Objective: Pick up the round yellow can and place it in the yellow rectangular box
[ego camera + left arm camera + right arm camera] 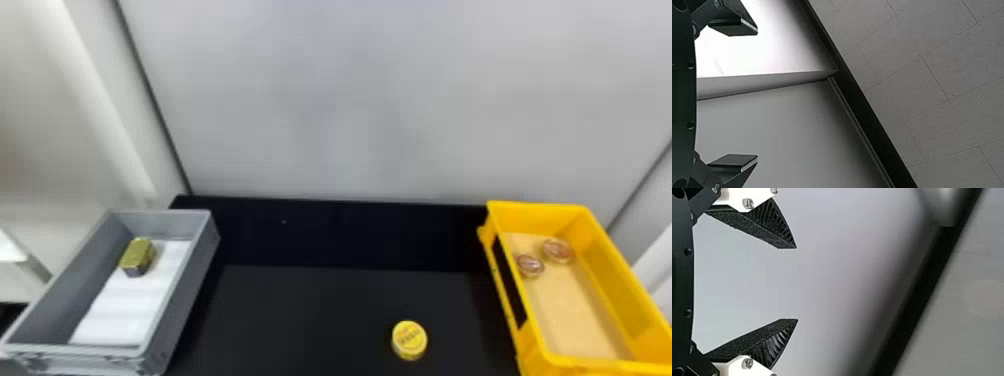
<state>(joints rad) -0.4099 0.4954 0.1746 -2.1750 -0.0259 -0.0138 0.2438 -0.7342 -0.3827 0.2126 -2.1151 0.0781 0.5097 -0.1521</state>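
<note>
Head view. One round yellow can (409, 341), squat, printed lid up, on the matt black counter (300, 320), between the two boxes and nearer the yellow one. One yellow rectangular box (530, 220), smooth-walled, a long slot in its side, pale tan bottom; inside, toward the far end, two shiny reddish rounds (557, 250). One grey box (182, 300), straight-sided, lined with a white sheet (125, 310); in it, one gold-green tin (136, 256), block-shaped with clipped corners. Behind: smooth pale wall (350, 100).

Left wrist view. One left gripper (757, 94), black, flat-padded; jaws spread, nothing between them. Beyond: speckled grey panels (954, 58) with thin straight seams.

Right wrist view. One right gripper (797, 283), jaws spread and unladen; grainy black wedges, ribbed flanks, white screwed brackets (736, 367).
</note>
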